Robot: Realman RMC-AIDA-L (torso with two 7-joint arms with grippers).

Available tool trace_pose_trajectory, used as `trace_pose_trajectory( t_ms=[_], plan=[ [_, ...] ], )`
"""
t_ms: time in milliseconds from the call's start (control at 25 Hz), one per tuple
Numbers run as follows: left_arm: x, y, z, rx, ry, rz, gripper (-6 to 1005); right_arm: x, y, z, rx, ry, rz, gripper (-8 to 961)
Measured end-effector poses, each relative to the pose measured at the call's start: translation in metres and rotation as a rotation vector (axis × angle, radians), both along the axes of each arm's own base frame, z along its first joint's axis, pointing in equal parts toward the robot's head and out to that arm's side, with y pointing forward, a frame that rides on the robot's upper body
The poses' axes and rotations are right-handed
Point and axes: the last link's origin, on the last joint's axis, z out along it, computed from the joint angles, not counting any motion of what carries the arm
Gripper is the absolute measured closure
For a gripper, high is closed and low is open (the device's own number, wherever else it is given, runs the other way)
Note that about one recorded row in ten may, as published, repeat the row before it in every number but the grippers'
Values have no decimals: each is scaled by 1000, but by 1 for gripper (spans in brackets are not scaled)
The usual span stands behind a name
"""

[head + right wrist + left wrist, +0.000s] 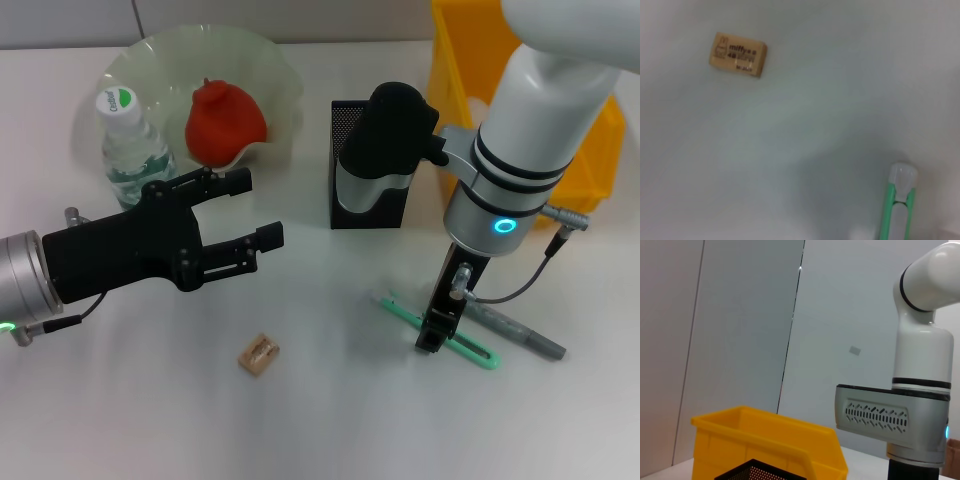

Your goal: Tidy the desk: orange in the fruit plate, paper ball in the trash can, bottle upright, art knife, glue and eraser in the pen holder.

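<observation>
Head view shows the slim green art knife (pixel 440 320) lying flat on the white surface (pixel 330 420), the right tool (pixel 432 335) set down right over its middle, grip state hidden. Left tool (pixel 250 210) hovers wide open near the bottle (pixel 130 140); bare surface surrounds the tan eraser (pixel 259 354)

Bright even overhead light; soft shadows; right wrist view blurred.

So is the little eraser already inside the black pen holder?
No, the eraser lies on the white desk, well in front of the pen holder.
</observation>
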Motion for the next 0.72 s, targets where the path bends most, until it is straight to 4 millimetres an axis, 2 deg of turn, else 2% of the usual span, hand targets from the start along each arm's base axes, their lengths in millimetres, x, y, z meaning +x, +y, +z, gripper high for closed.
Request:
trace_pose_trajectory(
  t_ms=[160,600,720],
  plan=[
    [0,0,0,0,0,0,213,0,0,0,3,4,1,547],
    [0,0,0,0,0,-1,213,0,0,-1,-1,-3,8,704],
    [0,0,0,0,0,-1,213,0,0,-1,-1,-4,8,707]
  ],
)
